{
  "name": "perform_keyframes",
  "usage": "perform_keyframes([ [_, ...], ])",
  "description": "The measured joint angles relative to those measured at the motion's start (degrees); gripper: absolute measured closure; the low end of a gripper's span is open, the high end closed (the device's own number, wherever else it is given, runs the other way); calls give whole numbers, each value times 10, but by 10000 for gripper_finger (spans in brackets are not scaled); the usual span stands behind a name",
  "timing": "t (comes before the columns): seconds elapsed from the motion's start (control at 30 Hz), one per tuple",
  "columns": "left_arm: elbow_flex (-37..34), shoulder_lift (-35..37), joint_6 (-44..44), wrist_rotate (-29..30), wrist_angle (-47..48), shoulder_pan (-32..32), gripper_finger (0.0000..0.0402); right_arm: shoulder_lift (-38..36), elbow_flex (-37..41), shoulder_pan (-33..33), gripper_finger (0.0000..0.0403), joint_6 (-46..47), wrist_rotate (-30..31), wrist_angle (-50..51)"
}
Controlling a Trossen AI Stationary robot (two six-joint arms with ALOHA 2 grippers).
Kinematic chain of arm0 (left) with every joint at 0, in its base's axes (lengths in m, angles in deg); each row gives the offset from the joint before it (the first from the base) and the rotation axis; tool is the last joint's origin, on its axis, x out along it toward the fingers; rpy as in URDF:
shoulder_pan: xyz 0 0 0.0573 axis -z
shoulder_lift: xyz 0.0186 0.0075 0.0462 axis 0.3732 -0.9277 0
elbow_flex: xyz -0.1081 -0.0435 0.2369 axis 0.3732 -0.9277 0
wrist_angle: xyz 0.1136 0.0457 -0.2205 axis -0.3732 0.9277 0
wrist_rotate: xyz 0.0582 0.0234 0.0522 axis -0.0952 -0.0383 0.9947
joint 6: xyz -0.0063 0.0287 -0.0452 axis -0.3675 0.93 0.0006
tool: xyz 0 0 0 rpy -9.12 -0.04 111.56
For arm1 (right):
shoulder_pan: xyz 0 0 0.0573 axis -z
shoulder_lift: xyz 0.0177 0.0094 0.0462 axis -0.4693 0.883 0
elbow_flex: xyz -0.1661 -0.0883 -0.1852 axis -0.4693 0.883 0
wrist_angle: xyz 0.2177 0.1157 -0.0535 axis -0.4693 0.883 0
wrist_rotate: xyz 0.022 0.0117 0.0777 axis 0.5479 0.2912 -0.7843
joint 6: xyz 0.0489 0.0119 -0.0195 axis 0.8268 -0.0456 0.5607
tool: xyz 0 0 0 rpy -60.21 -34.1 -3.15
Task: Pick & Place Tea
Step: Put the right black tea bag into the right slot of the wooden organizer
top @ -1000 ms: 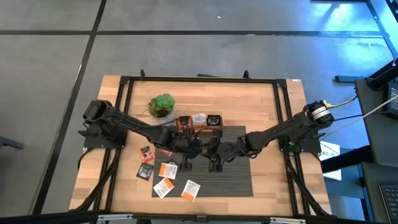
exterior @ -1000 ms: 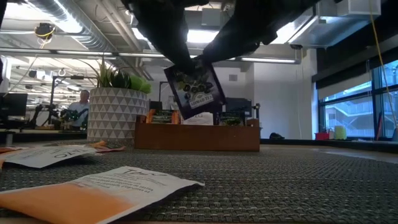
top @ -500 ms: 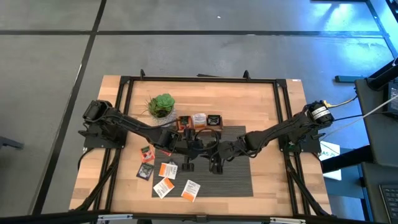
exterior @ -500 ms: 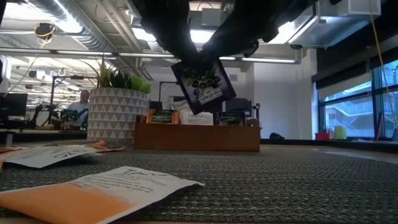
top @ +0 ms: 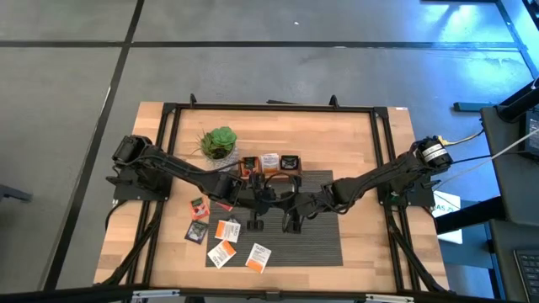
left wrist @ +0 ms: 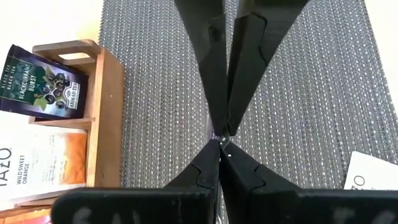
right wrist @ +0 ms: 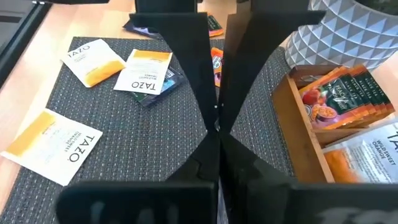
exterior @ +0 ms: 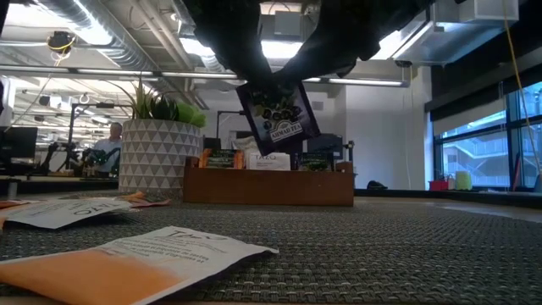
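Observation:
A dark blackcurrant tea sachet [exterior: 278,114] hangs in the air above the grey mat [top: 313,240], in front of the wooden tray [top: 269,164]. Both arms meet over it at the table's middle. My left gripper [left wrist: 221,146] and my right gripper [right wrist: 216,127] are both shut on it, fingertip to fingertip. In the wrist views the sachet is edge-on and all but hidden between the fingers. The tray holds more sachets standing in its compartments [left wrist: 43,90]. My left gripper pinches the sachet's upper edge [exterior: 254,86] between its two fingers, slanting down from the table's left. The sachet hangs below, tilted, clear of the mat. My right gripper pinches the same upper edge [exterior: 288,83] between its two fingers, slanting down from the table's right, opposite the left fingers [right wrist: 199,56].
A potted plant [top: 219,143] stands left of the tray. Several loose sachets [top: 226,229] lie on the table's near left, some on the mat [right wrist: 53,143]. The mat's right half [top: 324,244] is bare.
My right gripper has shut on the sachet that my left gripper holds. The sachet has swung a little toward the table's right and slightly up, staying tilted and clear of the mat. Both arms have kept their places.

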Motion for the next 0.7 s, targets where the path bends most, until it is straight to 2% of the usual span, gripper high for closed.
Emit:
perform_keyframes([
  [0.2, 0, 1, -4, -2, 2, 0, 376, 1, 2, 0, 400, 0, 1, 24],
  [0.33, 0, 3, -2, -25, 11, 3, 334, -1, 2, 0, 401, 2, 2, 47],
  [0.43, -4, 11, 7, -15, 9, 14, 306, -6, 2, 0, 401, -3, 1, 66],
  [0.57, -65, 57, 0, -1, -60, 35, 289, -45, 28, 8, 401, -18, 2, 72],
  [0.7, -162, 143, -2, 2, -179, 56, 286, -127, 102, 33, 402, -21, 4, 37],
])
